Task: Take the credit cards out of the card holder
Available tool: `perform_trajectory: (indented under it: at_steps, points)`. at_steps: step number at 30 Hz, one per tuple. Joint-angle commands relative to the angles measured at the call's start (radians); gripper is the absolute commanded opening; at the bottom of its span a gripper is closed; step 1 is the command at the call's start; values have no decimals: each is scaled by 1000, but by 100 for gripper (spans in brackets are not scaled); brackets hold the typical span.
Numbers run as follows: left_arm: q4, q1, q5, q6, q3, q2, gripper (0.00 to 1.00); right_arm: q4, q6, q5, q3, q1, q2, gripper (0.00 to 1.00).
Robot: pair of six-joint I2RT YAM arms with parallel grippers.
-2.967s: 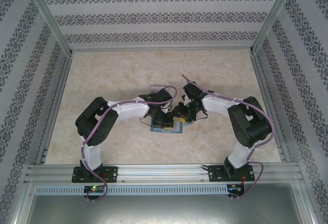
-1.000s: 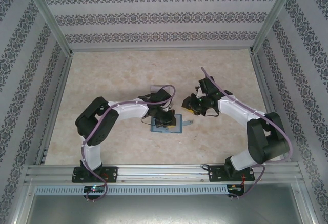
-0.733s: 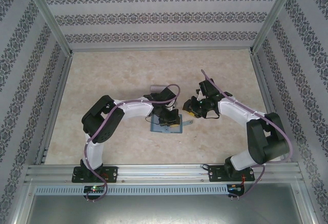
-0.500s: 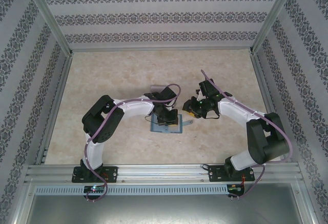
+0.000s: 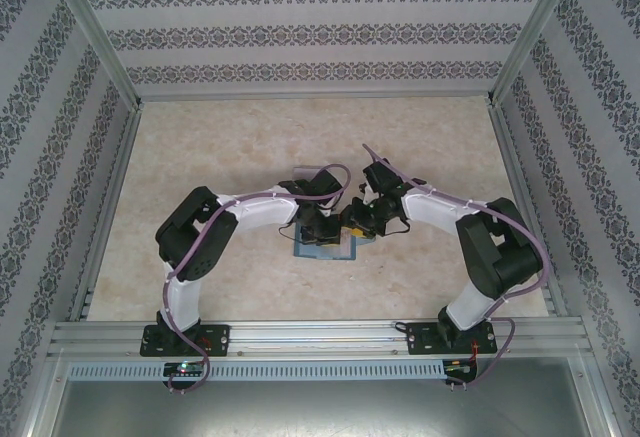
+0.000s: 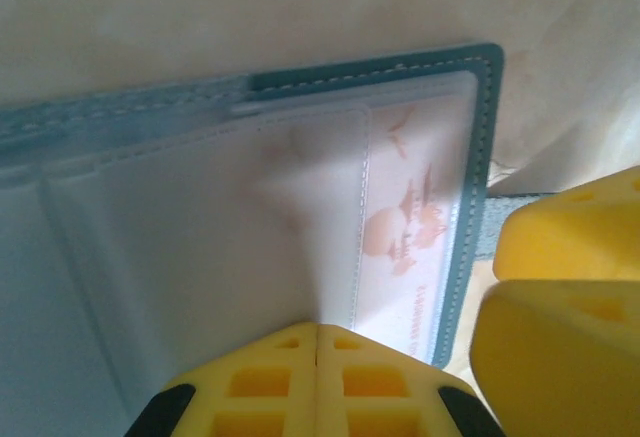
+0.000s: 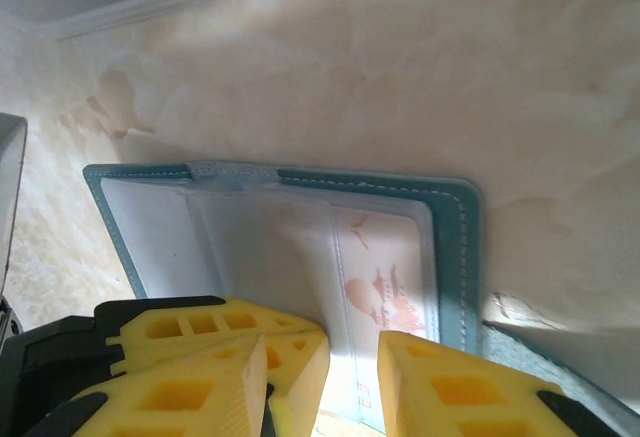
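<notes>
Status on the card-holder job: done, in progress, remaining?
Done: the teal-blue soft card holder lies open. In hand: left gripper, shut, tips on its inner page; right gripper open over the clear pocket. Remaining: the orange-printed card inside that pocket has yet to come out.

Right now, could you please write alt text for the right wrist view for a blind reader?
An open teal card holder lies flat on a beige table, a card with reddish print showing in its clear sleeve. The right gripper, yellow fingers slightly apart, sits at its near edge beside the left gripper.
</notes>
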Motion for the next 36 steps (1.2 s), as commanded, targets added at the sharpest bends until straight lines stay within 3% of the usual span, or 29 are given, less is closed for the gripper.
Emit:
perform_trajectory:
  at_steps: [1,27,36]
  points:
    - [-40,-8,-21,19,-29,-33,1,28,-1,-6,29,18,36,36]
    - [-11,8,5,7,-74,-120,0,73,15,-16,58,37,139,40]
    - [-26,43,-46,12,-105,-246,1,78,39,-36,78,55,113,40]
